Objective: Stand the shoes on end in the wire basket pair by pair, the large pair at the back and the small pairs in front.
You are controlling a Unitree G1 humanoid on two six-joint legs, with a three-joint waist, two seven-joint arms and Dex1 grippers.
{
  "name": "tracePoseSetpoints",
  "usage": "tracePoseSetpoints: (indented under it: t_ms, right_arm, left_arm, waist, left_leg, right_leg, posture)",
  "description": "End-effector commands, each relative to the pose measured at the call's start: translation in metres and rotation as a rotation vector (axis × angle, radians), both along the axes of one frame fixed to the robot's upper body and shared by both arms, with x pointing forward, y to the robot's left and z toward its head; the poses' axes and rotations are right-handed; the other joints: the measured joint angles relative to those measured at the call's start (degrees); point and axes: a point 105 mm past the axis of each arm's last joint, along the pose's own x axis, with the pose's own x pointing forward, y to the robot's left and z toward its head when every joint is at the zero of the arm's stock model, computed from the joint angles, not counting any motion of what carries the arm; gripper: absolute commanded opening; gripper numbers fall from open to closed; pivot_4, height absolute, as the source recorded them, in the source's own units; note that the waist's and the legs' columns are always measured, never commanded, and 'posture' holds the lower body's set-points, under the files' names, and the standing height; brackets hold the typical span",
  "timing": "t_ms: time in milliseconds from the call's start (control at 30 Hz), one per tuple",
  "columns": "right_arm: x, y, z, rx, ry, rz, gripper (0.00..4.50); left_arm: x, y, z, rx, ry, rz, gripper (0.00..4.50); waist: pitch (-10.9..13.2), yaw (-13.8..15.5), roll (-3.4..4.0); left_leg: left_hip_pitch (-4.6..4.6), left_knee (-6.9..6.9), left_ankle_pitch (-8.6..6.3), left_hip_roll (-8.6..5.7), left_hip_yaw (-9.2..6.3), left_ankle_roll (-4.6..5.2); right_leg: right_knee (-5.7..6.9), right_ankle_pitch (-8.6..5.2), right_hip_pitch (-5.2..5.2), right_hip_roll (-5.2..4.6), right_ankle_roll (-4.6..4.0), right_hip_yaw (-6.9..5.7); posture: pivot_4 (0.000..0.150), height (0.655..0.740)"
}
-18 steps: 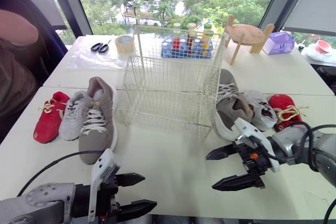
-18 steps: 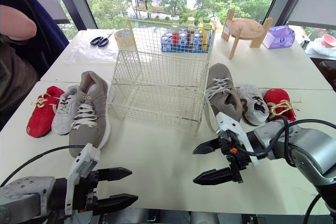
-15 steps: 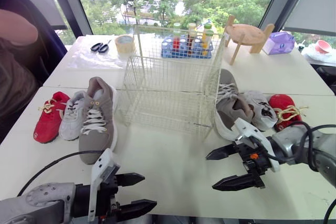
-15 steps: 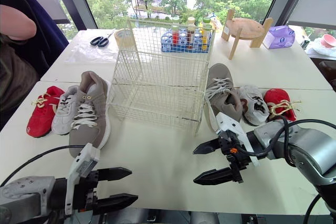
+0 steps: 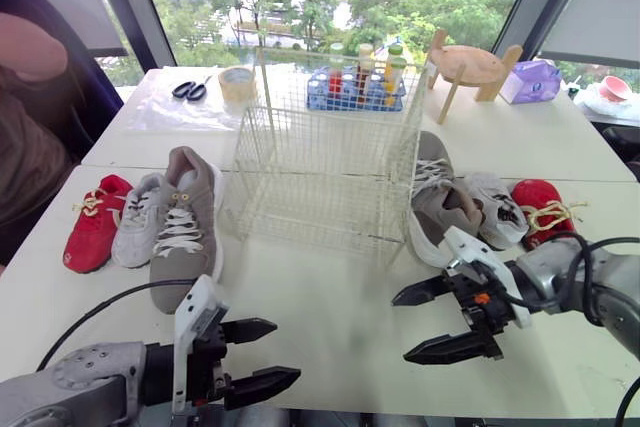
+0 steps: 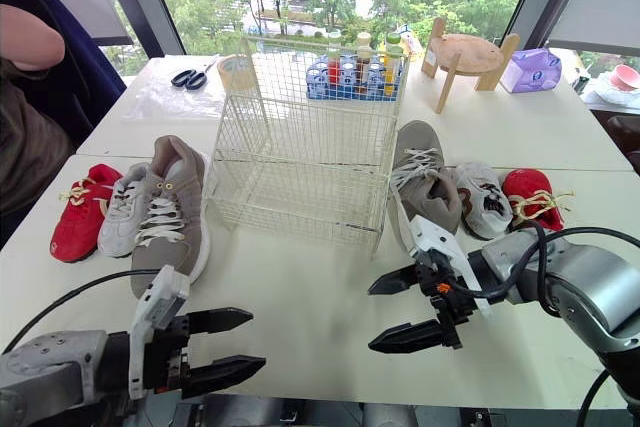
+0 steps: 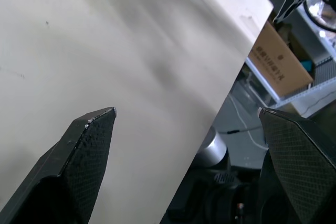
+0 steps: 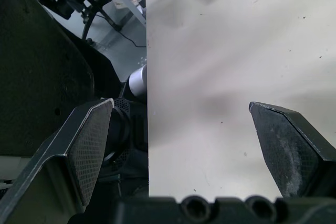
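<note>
The empty wire basket (image 5: 330, 167) stands at the table's middle. To its left lie a red small shoe (image 5: 95, 222), a white small shoe (image 5: 138, 219) and a large grey shoe (image 5: 187, 222), side by side. To its right lie the other large grey shoe (image 5: 435, 197), a white small shoe (image 5: 495, 207) and a red small shoe (image 5: 540, 209). My left gripper (image 5: 285, 352) hangs open over the table's near edge, holding nothing. My right gripper (image 5: 401, 328) is open too, just in front of the right-hand grey shoe, with only bare tabletop between its fingers (image 8: 278, 145).
Behind the basket are scissors (image 5: 189, 90), a tape roll (image 5: 238, 83), a blue crate of bottles (image 5: 358, 87), a wooden stand (image 5: 470, 67) and a purple tissue pack (image 5: 532, 80). A person (image 5: 30, 117) sits at the far left. Open tabletop lies in front of the basket.
My left gripper has barely moved over the near edge. The right gripper and the shoes have not moved.
</note>
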Motion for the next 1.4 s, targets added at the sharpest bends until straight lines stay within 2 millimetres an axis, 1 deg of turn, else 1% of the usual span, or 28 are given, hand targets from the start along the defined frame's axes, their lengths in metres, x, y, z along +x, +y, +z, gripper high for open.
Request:
tracePoseSetpoints:
  t_ms: [33, 133, 200, 233, 300, 333, 367, 433, 467, 500, 533, 567, 600, 667, 767, 867, 900, 933, 1033, 1100, 1133, 1200, 1233, 1267, 1333, 1367, 1400]
  right_arm:
    - [0.005, 0.001, 0.007, 0.002, -0.041, 0.01, 4.5]
    - [0.01, -0.001, 0.011, -0.019, -0.048, -0.014, 4.5]
    - [0.01, -0.002, 0.016, -0.033, -0.051, -0.011, 4.5]
    - [0.01, -0.004, 0.022, -0.04, -0.061, -0.008, 4.5]
    - [0.013, -0.004, 0.048, -0.013, -0.096, 0.003, 4.5]
    - [0.016, -0.003, 0.068, 0.02, -0.127, 0.01, 4.5]
    - [0.018, -0.001, 0.084, 0.042, -0.151, 0.014, 4.5]
    - [0.023, 0.003, 0.11, 0.084, -0.203, 0.03, 4.5]
    - [0.027, 0.006, 0.122, 0.099, -0.236, 0.036, 4.5]
    - [0.031, 0.01, 0.13, 0.11, -0.26, 0.045, 4.5]
    - [0.033, 0.012, 0.135, 0.115, -0.273, 0.05, 4.5]
    - [0.036, 0.017, 0.138, 0.115, -0.293, 0.067, 4.5]
    - [0.039, 0.021, 0.139, 0.109, -0.305, 0.081, 4.5]
    - [0.044, 0.027, 0.127, 0.044, -0.323, 0.116, 4.5]
    - [0.056, 0.028, 0.103, -0.067, -0.355, 0.126, 4.5]
    - [0.065, 0.033, 0.081, -0.164, -0.383, 0.128, 4.5]
    - [0.065, 0.036, 0.075, -0.187, -0.384, 0.13, 4.5]
    - [0.064, 0.04, 0.069, -0.207, -0.386, 0.137, 4.5]
    - [0.065, 0.047, 0.055, -0.281, -0.426, 0.14, 4.5]
    - [0.068, 0.047, 0.045, -0.359, -0.497, 0.146, 3.97]
    - [0.071, 0.047, 0.04, -0.402, -0.545, 0.153, 3.62]
    - [0.074, 0.045, 0.037, -0.45, -0.604, 0.16, 2.67]
    - [0.077, 0.045, 0.038, -0.467, -0.63, 0.154, 2.08]
    - [0.078, 0.044, 0.039, -0.477, -0.646, 0.15, 1.69]
    - [0.079, 0.044, 0.04, -0.484, -0.656, 0.149, 0.58]
    - [0.078, 0.044, 0.04, -0.485, -0.655, 0.146, 0.13]
    - [0.078, 0.045, 0.041, -0.486, -0.656, 0.144, 0.02]
  left_arm:
    - [0.003, 0.0, 0.004, 0.0, -0.024, 0.006, 4.46]
    - [0.004, 0.0, 0.002, 0.01, -0.022, 0.006, 4.46]
    - [0.005, 0.0, 0.001, 0.013, -0.024, 0.006, 4.46]
    - [0.005, 0.0, 0.001, 0.017, -0.027, 0.006, 4.46]
    - [0.008, 0.002, 0.002, 0.028, -0.044, 0.0, 4.46]
    - [0.011, 0.003, 0.006, 0.037, -0.064, -0.008, 4.46]
    - [0.014, 0.004, 0.01, 0.04, -0.082, -0.015, 4.46]
    - [0.018, 0.007, 0.023, 0.05, -0.139, -0.042, 4.46]
    - [0.021, 0.008, 0.036, 0.042, -0.181, -0.058, 4.46]
    - [0.023, 0.007, 0.049, 0.032, -0.225, -0.074, 4.46]
    - [0.025, 0.007, 0.058, 0.025, -0.252, -0.084, 4.46]
    - [0.027, 0.005, 0.072, 0.003, -0.293, -0.094, 4.46]
    - [0.029, 0.003, 0.083, -0.01, -0.33, -0.1, 4.46]
    - [0.03, 0.0, 0.098, -0.019, -0.387, -0.11, 4.46]
    - [0.028, -0.005, 0.106, -0.023, -0.409, -0.112, 4.46]
    - [0.025, -0.008, 0.103, -0.024, -0.395, -0.099, 4.46]
    - [0.026, -0.007, 0.099, -0.016, -0.385, -0.087, 4.46]
    - [0.027, -0.007, 0.094, -0.007, -0.375, -0.073, 4.46]
    - [0.028, -0.007, 0.087, -0.012, -0.364, -0.051, 4.46]
    - [0.03, -0.01, 0.085, -0.021, -0.365, -0.047, 4.5]
    - [0.031, -0.01, 0.084, -0.022, -0.365, -0.045, 4.5]
    - [0.033, -0.011, 0.082, -0.025, -0.364, -0.043, 4.5]
    - [0.035, -0.012, 0.08, -0.026, -0.363, -0.04, 4.5]
    - [0.036, -0.012, 0.079, -0.026, -0.362, -0.04, 4.5]
    - [0.038, -0.013, 0.078, -0.03, -0.362, -0.04, 4.5]
    - [0.039, -0.014, 0.078, -0.033, -0.361, -0.042, 4.5]
    - [0.04, -0.015, 0.077, -0.035, -0.361, -0.043, 4.5]
  waist:
    - [0.0, 0.0, 0.0]
    - [0.0, 0.0, 0.0]
    - [0.0, 0.0, 0.02]
    - [0.0, 0.0, 0.02]
    - [0.1, 0.0, 0.11]
    - [0.2, 0.0, 0.14]
    - [0.2, -0.1, 0.16]
    - [0.2, -0.1, 0.11]
    - [0.2, -0.1, 0.08]
    - [0.3, -0.1, 0.02]
    - [0.3, -0.1, -0.02]
    - [0.3, 0.0, -0.03]
    - [0.3, -0.1, -0.04]
    - [0.3, -0.1, -0.05]
    - [0.3, -0.2, -0.05]
    - [0.3, -0.2, -0.05]
    - [0.3, -0.3, -0.05]
    - [0.3, -0.4, -0.05]
    - [0.3, -0.4, -0.05]
    - [0.3, -0.1, -0.06]
    - [0.3, 0.0, -0.07]
    - [0.2, -0.1, -0.13]
    - [0.2, -0.2, -0.17]
    - [0.2, -0.2, -0.18]
    - [0.2, -0.3, -0.18]
    - [0.2, -0.3, -0.2]
    - [0.2, -0.3, -0.2]
  left_leg:
    - [0.0, 0.0, 0.0, 0.0, 0.0, 0.0]
    - [0.0, 0.0, 0.0, 0.0, 0.01, 0.01]
    - [0.0, -0.02, 0.0, 0.0, 0.01, 0.01]
    - [-0.01, -0.03, 0.01, 0.0, 0.02, 0.01]
    - [-0.01, -0.04, 0.01, 0.0, 0.03, 0.01]
    - [-0.01, -0.04, 0.01, 0.0, 0.05, 0.01]
    - [-0.01, -0.03, 0.01, 0.0, 0.06, 0.01]
    - [-0.01, -0.03, 0.01, 0.03, 0.08, 0.01]
    - [0.0, -0.07, 0.01, 0.07, 0.08, 0.0]
    - [0.0, -0.14, 0.01, 0.08, 0.08, 0.0]
    - [0.0, -0.2, 0.01, 0.08, 0.09, 0.0]
    - [-0.02, -0.26, 0.02, 0.08, 0.09, 0.0]
    - [-0.02, -0.32, 0.03, 0.07, 0.1, 0.0]
    - [-0.04, -0.38, 0.03, 0.07, 0.2, 0.0]
    - [-0.06, -0.52, 0.03, 0.02, 0.34, 0.0]
    - [-0.24, -0.55, 0.07, 0.02, 0.44, -0.07]
    - [-0.38, -0.53, 0.14, 0.02, 0.44, -0.17]
    - [-0.44, -0.54, 0.34, 0.02, 0.45, -0.52]
    - [-0.43, -0.55, 0.38, 0.07, 0.44, -0.58]
    - [-0.42, -0.54, 0.38, 0.08, 0.42, -0.55]
    - [-0.43, -0.53, 0.34, 0.08, 0.41, -0.45]
    - [-0.42, -0.4, 0.33, 0.07, 0.4, -0.42]
    - [-0.4, -0.36, 0.33, 0.07, 0.42, -0.41]
    - [-0.36, -0.33, 0.34, 0.07, 0.42, -0.41]
    - [-0.21, -0.32, 0.35, 0.1, 0.45, -0.42]
    - [-0.14, -0.31, 0.35, 0.14, 0.45, -0.43]
    - [-0.01, -0.31, 0.35, 0.22, 0.45, -0.43]
  right_leg:
    - [0.0, 0.0, 0.0, 0.0, 0.0, 0.0]
    - [0.0, 0.0, 0.0, 0.0, 0.0, 0.0]
    - [0.0, 0.0, -0.02, 0.0, 0.0, 0.0]
    - [0.0, 0.0, -0.02, 0.0, 0.0, 0.01]
    - [0.0, 0.0, -0.03, 0.0, 0.0, 0.01]
    - [0.0, 0.0, -0.04, 0.0, 0.0, 0.03]
    - [0.0, 0.0, -0.04, 0.0, -0.01, 0.03]
    - [0.01, 0.01, -0.09, 0.01, -0.02, 0.02]
    - [0.01, 0.01, -0.11, 0.04, -0.02, 0.01]
    - [0.0, 0.01, -0.16, 0.05, -0.02, 0.01]
    - [-0.02, 0.01, -0.19, 0.05, -0.02, 0.01]
    - [-0.05, 0.01, -0.24, 0.05, -0.02, 0.01]
    - [-0.08, 0.01, -0.31, 0.04, -0.02, 0.01]
    - [-0.1, 0.02, -0.26, 0.01, -0.01, 0.03]
    - [-0.09, 0.04, -0.36, -0.03, 0.02, 0.04]
    - [0.01, 0.15, -0.64, -0.02, 0.24, 0.05]
    - [0.07, 0.16, -0.8, -0.01, 0.25, 0.06]
    - [0.08, 0.17, -0.88, 0.0, 0.26, 0.07]
    - [0.19, 0.17, -0.91, 0.08, 0.26, 0.07]
    - [0.22, 0.18, -0.92, 0.1, 0.21, 0.07]
    - [0.23, 0.18, -0.92, 0.11, 0.12, 0.06]
    - [0.23, 0.13, -0.85, 0.12, -0.05, 0.05]
    - [0.23, 0.14, -0.83, 0.15, -0.07, 0.06]
    - [0.23, 0.16, -0.77, 0.23, -0.09, 0.06]
    - [0.23, 0.18, -0.64, 0.35, -0.09, 0.08]
    - [0.23, 0.18, -0.59, 0.4, -0.09, 0.09]
    - [0.22, 0.18, -0.44, 0.47, -0.09, 0.09]
  posture:
    - [0.15, 0.74]
    - [0.15, 0.74]
    - [0.15, 0.74]
    - [0.15, 0.74]
    - [0.15, 0.74]
    - [0.15, 0.74]
    - [0.15, 0.74]
    - [0.15, 0.74]
    - [0.15, 0.74]
    - [0.15, 0.74]
    - [0.15, 0.74]
    - [0.15, 0.74]
    - [0.15, 0.74]
    - [0.15, 0.74]
    - [0.15, 0.74]
    - [0.15, 0.74]
    - [0.15, 0.74]
    - [0.15, 0.74]
    - [0.15, 0.74]
    - [0.15, 0.74]
    - [0.15, 0.74]
    - [0.15, 0.74]
    - [0.15, 0.74]
    - [0.15, 0.74]
    - [0.15, 0.74]
    - [0.15, 0.74]
    - [0.15, 0.74]
